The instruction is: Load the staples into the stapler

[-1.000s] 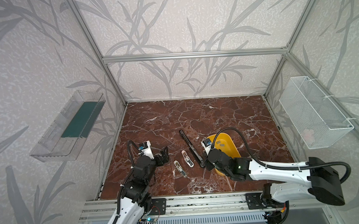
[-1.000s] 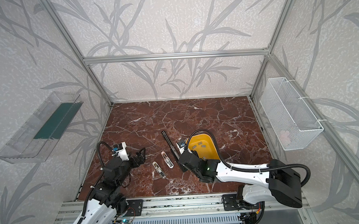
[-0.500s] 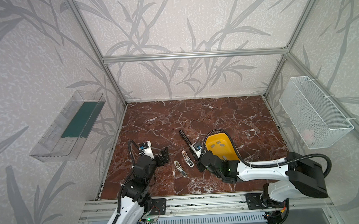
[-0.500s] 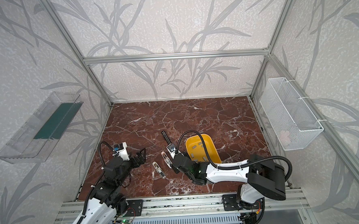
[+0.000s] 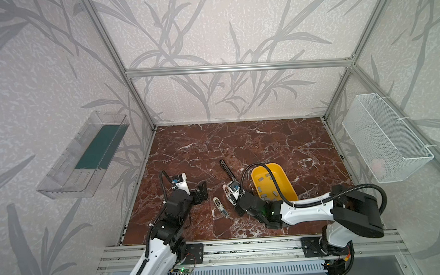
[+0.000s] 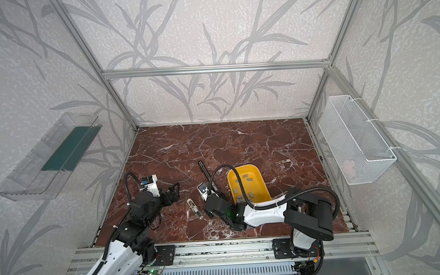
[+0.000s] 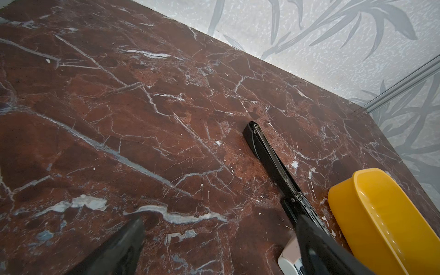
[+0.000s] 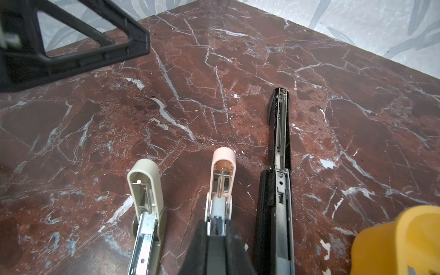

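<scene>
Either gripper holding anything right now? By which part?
Left gripper open, empty. Right gripper slightly open at the open pink stapler; whether its tips pinch anything cannot be told.

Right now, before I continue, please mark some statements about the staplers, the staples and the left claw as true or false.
1. The staples lie in the tray. True.
2. The left claw is shut. False: it is open.
3. The beige stapler, pink stapler and black stapler lie on the table. True.
4. The black stapler is the shortest. False: it is the longest.
5. The basket stands on the table. False: it hangs on a wall.
</scene>
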Controlling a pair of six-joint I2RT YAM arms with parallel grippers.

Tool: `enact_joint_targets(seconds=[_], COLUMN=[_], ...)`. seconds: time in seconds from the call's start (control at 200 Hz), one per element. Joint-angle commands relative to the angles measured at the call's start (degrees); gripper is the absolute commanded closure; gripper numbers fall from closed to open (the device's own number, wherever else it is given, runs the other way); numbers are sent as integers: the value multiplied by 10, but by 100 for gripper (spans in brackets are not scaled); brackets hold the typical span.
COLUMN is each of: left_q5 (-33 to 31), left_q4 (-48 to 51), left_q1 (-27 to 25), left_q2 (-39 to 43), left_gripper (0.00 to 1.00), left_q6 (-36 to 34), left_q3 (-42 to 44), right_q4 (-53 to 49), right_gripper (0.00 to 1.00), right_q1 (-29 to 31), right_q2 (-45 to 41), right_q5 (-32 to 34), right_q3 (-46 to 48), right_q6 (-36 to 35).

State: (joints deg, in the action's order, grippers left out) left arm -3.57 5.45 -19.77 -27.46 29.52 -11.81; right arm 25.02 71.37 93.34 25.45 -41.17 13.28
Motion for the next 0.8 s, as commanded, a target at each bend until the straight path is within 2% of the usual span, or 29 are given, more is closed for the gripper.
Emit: enact_joint_targets(seconds=[0.0,0.115,0.32,0.485,0.6,0.665,0.795], left_q5=[-15,-11,-3,-2,-5,-4,-1], left_q4=[-11,-13,-18,-18,-19,-18,-17], left_q1=[-2,-2,-2,-2,-3,-3,-4], left_q2=[-8,-18,-20,-15,-16,-18,-16], left_gripper=[1,1,1,1,1,1,1], left_q6=[-1,-2,-3,-3,-4,-3,-4], left_q3=[-2,-5,-4,-3,-4,-5,-5], right_q4=[26,41,100,97,73,88,102], right_gripper=[87,87,86,88,91,90,87], right_q1=[5,6,10,13,13,13,15], right_q2=[10,12,38,41,32,15,11], right_q5=[8,10,7,9,55,74,67], right_q3=[-14,-10,-4,-13,-16,-1,10], right_q6=[-9,-21,-83,-69,-68,-84,-94])
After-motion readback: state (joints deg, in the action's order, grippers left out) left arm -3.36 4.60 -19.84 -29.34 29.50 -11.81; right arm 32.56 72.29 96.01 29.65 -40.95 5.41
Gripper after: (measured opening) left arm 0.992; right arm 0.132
